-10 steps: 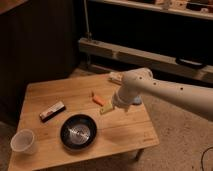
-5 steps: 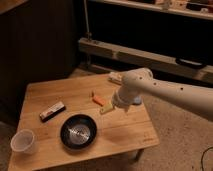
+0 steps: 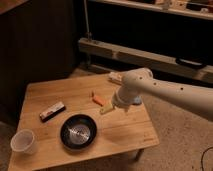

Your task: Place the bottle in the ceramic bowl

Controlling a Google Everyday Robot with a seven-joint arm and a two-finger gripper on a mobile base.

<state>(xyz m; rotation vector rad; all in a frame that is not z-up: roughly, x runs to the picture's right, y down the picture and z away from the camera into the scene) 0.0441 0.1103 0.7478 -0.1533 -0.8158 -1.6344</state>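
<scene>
On the wooden desk [image 3: 125,131], a whitish cup [image 3: 22,141] stands at the left corner, then a dark flat bar [image 3: 52,111], then the ceramic bowl [image 3: 78,132] near the front edge. An orange stick [image 3: 97,98] lies mid-desk. The gripper [image 3: 106,109] hangs just beside it, low over the desk; whether it is wide or narrow cannot be told. The bottle [image 3: 115,76] lies at the far edge, well apart from the bowl. A blue pad [image 3: 136,101] peeks from under the arm.
</scene>
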